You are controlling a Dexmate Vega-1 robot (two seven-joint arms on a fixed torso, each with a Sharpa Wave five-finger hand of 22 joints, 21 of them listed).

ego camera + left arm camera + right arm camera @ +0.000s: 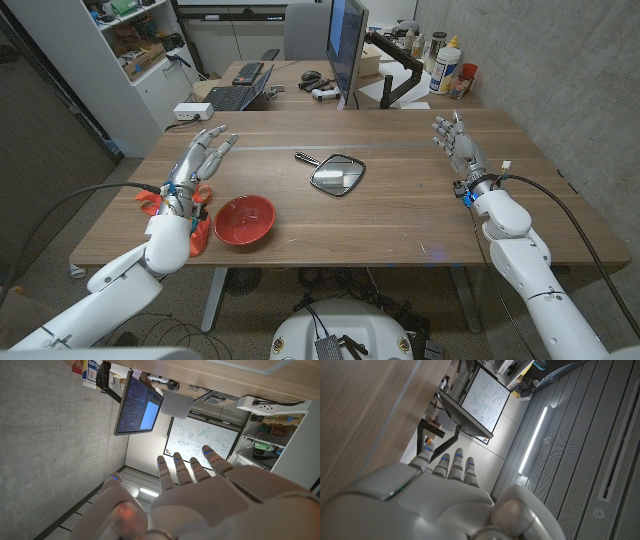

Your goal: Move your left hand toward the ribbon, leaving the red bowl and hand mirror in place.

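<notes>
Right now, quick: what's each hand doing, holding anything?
Left hand: open, fingers spread, holding nothing, above the red ribbon.
Right hand: open, fingers extended, holding nothing.

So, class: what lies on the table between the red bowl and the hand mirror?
Nothing: in the head view the stretch between the red bowl and the hand mirror is bare wooden table.
</notes>
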